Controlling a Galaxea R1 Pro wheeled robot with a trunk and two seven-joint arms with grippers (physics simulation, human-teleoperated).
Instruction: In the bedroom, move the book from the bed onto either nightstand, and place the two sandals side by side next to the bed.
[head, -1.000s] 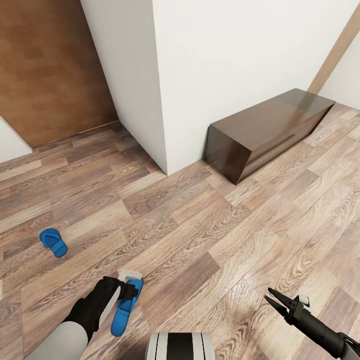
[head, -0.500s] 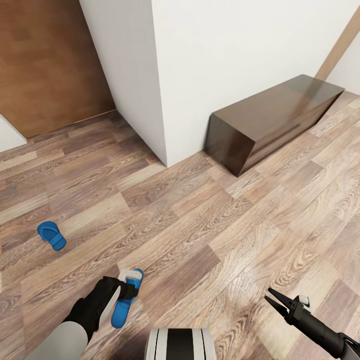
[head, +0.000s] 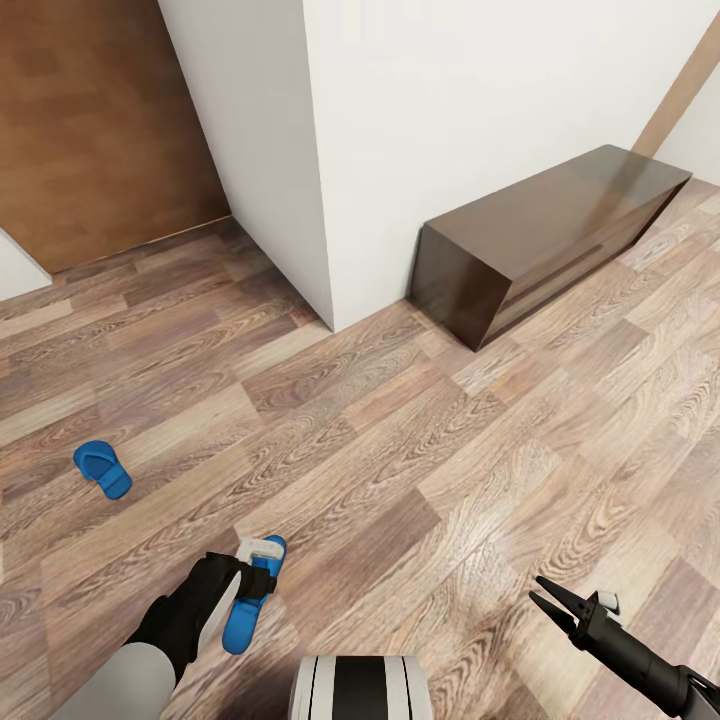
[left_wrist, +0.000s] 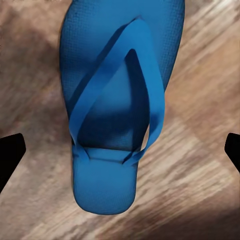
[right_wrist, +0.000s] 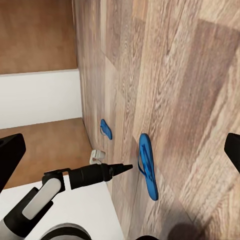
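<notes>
Near sandal (head: 252, 596): flat, matte blue, thong-strapped, on grained wood-plank floor (head: 420, 480) beneath left end effector (head: 262, 568), fingers apart. Second sandal (head: 102, 468) far left. Right end effector (head: 552, 597) parted, empty.

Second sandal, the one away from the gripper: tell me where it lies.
In the head view the second sandal lies on the wooden floor at far left, apart from the nearer sandal under the left gripper.

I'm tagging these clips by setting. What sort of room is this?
Probably a room in a home, perhaps by a bedroom: wood-plank floor, white wall, a low dark brown cabinet against it, and two blue sandals lying on the floor.
</notes>
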